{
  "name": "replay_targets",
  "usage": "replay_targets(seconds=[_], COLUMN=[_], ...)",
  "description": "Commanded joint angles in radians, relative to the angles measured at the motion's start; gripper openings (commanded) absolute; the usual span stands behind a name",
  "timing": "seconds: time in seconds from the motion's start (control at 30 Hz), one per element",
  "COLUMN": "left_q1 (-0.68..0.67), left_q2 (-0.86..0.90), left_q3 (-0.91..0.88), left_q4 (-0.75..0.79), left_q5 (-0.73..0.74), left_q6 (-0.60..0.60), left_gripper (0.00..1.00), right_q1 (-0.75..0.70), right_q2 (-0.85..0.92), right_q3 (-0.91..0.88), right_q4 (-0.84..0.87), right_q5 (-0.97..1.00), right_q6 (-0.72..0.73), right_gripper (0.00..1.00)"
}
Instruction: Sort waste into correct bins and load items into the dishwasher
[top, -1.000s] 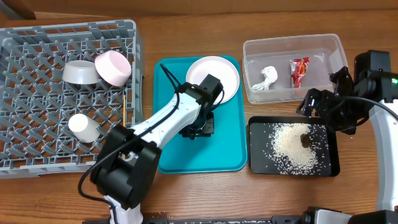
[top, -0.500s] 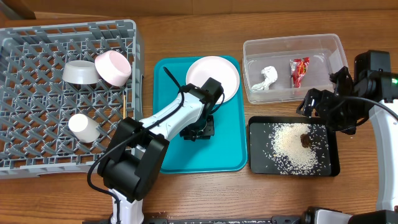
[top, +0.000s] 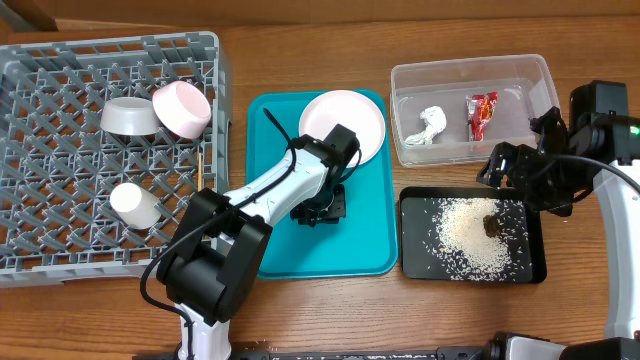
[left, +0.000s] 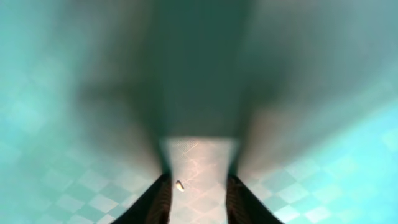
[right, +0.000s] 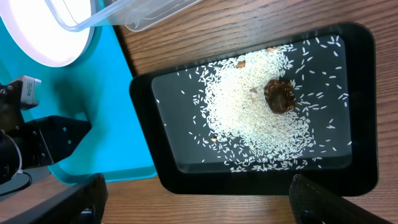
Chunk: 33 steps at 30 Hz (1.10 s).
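Two end effectors: left end effector (top: 319, 206) is down on the floor of the teal serving tray (top: 300, 250); right end effector (right: 199, 200) hovers to the right of that tray, over the black tray (top: 410, 255).
Left end effector, state: fingers (left: 158, 200) narrowed but apart, with tray floor showing between them and nothing gripped. A tiny pale speck (left: 179, 185), seemingly a rice grain, lies in the gap.
Right end effector, state: spread wide, empty.
Plate: round white plate (top: 342, 125) at the teal tray's far right corner, just beyond the left end effector.
Racked items: grey bowl (top: 128, 116), pink bowl (top: 182, 108) and white cup (top: 135, 205) in the dish rack (top: 60, 230), left of the teal tray. A thin wooden stick (top: 207, 172), likely the chopsticks, lies by the rack wall nearest the tray.
Clear tub (top: 540, 75): right of the teal tray, far side; holds the white tissue (top: 428, 126) and the red foil wrapper (top: 481, 112).
Black tray contents: rice grains (top: 465, 240) and a brown lump (top: 492, 224), right of the teal tray, near side.
Step in hand (judged): pinching the stray speck off the teal tray; the plate is not yet racked.
Method: keep the fingertips flush on the tray floor and centred on the speck, close slowly, then lift straight up before heading for the black tray.
Risk: so small a grain may slip out or stick to one finger. Sideways drift could nudge the plate.
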Motion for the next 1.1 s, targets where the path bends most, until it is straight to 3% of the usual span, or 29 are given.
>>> replay_targets(seconds=[0.0,0.47,1.07], left_q1=[0.006,0.006,0.004], left_q2=[0.013,0.013,0.013], left_q3=[-0.013,-0.013,-0.022], left_q4=[0.0,-0.051,-0.01], left_q5=[-0.021,-0.022,-0.055], left_q6=[-0.011,-0.011,0.008], left_gripper=[0.22,0.18,0.16], right_q1=[-0.001,-0.001,-0.001], right_q2=[-0.008,-0.008,-0.008], right_q3=[0.019,0.019,0.019], right_q4=[0.004,0.004,0.0], right_q5=[-0.008,-0.008,-0.008], right_q6=[0.003,0.003,0.003], right_gripper=[0.95,0.95,0.95])
